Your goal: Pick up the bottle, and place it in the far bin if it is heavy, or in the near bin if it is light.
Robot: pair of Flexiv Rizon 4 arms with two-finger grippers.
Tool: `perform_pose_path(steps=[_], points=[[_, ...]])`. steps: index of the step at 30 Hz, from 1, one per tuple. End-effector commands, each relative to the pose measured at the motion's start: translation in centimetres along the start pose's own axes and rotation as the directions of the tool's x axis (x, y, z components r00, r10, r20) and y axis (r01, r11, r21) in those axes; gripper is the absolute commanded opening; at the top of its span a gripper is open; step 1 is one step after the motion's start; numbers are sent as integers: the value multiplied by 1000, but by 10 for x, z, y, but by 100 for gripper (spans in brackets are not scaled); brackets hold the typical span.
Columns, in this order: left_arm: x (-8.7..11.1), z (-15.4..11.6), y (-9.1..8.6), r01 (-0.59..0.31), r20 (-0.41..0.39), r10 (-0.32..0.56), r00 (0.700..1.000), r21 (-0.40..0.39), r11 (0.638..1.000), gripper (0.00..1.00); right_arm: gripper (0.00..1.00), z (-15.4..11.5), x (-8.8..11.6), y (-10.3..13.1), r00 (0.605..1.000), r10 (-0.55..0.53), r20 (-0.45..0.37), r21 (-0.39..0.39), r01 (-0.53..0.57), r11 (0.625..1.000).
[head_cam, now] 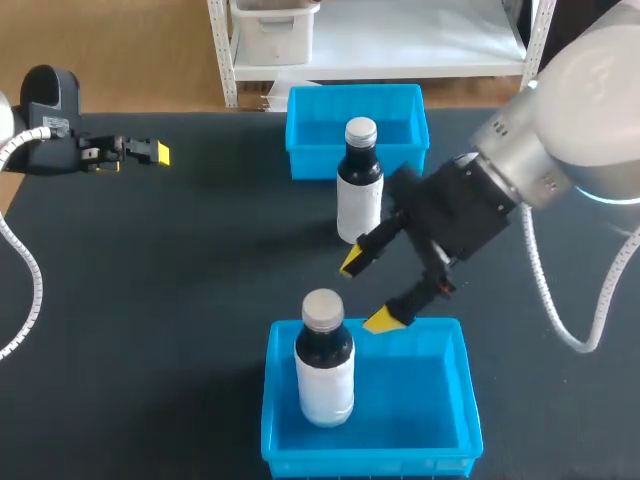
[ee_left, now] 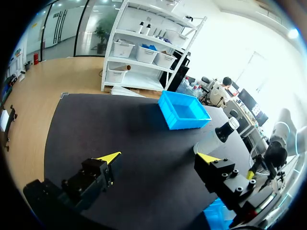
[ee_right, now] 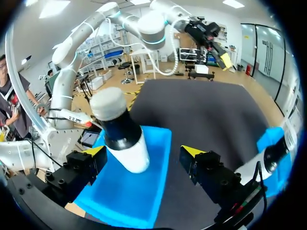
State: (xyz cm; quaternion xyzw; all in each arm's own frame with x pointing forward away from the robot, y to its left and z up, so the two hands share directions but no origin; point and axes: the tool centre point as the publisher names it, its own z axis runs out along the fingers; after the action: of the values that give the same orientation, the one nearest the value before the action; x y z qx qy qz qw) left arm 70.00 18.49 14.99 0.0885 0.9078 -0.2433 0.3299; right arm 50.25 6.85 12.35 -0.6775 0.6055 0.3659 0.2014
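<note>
Two dark bottles with white labels and grey caps are in view. One bottle (head_cam: 324, 362) (ee_right: 122, 136) stands upright inside the near blue bin (head_cam: 440, 425) (ee_right: 146, 194). The other bottle (head_cam: 359, 182) (ee_left: 218, 137) (ee_right: 268, 158) stands on the table just in front of the far blue bin (head_cam: 305, 130) (ee_left: 184, 111) (ee_right: 274, 136). My right gripper (head_cam: 367, 291) (ee_right: 143, 151) hangs open between the two bottles, above the near bin's far rim, holding nothing. My left gripper (head_cam: 150, 153) (ee_left: 158, 158) is open and empty at the table's far left.
The black table mat (head_cam: 180, 300) is bare to the left of both bins. The far bin holds nothing that I can see. My right arm's thick wrist (head_cam: 470, 210) stretches over the table's right side.
</note>
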Motion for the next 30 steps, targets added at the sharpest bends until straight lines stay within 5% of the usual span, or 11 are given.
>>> perform_pose_path(steps=[1,9,18,30], points=[[0,0,0,0,0,0,1000,0,1000,100,100,-25,12,-5,999,38,-6,49,-37,998],[0,0,0,0,0,0,1000,0,1000,100,100,-81,33,-42,994,103,20,193,-105,976],[0,0,0,0,0,0,1000,0,1000,100,100,-127,61,-106,995,97,-2,267,-93,959],[0,0,0,0,0,0,1000,0,1000,100,100,-152,64,-192,997,66,37,300,-74,951]])
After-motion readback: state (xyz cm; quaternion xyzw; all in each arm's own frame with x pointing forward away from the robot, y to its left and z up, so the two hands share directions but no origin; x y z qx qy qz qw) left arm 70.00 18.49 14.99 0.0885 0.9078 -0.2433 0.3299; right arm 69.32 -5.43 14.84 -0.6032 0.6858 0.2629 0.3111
